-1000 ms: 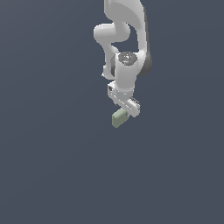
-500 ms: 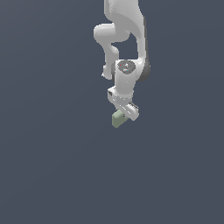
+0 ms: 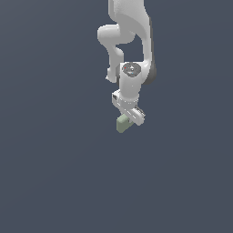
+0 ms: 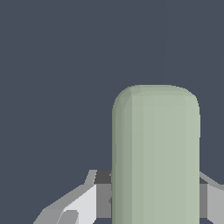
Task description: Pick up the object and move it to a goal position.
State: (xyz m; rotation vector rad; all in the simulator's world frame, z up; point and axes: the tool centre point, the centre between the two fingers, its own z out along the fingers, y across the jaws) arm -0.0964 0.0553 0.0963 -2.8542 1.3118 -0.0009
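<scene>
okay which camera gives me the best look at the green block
The wrist view: the green block fills much of the frame between the gripper's fingers. The exterior view shows it only as a small piece under the gripper.

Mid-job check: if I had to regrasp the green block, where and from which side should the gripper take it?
Probably as now: across the green block on its two long flat faces, gripper approaching from above, square to its length. The rounded end offers less flat contact.
</scene>
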